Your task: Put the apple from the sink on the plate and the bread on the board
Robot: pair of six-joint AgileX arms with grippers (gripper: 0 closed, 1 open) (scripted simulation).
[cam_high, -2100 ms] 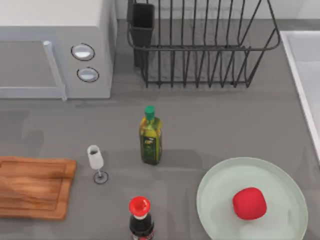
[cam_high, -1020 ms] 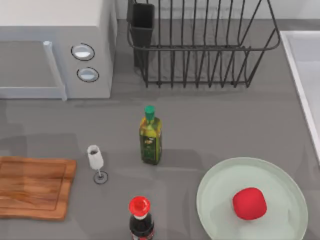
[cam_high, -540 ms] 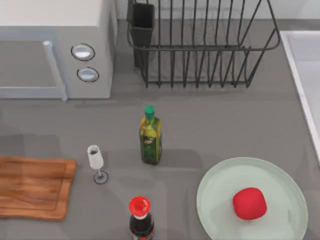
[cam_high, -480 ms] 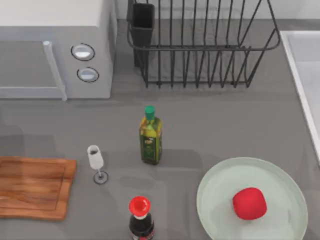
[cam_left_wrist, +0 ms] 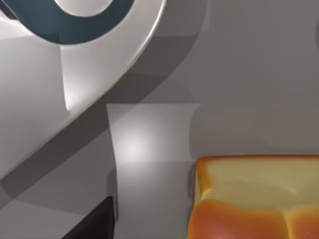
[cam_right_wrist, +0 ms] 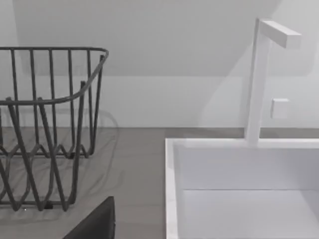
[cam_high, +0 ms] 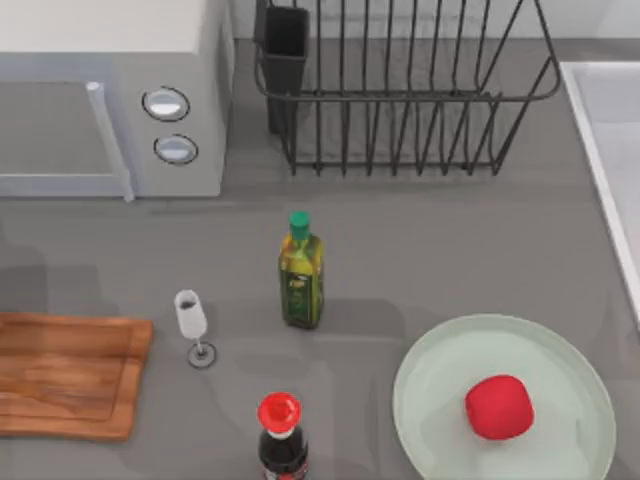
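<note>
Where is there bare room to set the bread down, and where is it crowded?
The board at the table's left edge carries nothing. Bare counter also lies between the dish rack, the plate and the sink. It is crowded between the wine glass, oil bottle and red-capped bottle. The apple sits on the plate.

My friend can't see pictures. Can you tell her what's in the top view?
A red apple sits on a big mint-green plate at the table's right, beside the sink. A wooden board lies at the left with nothing on it, and two bottles and a small glass stand between.
</note>
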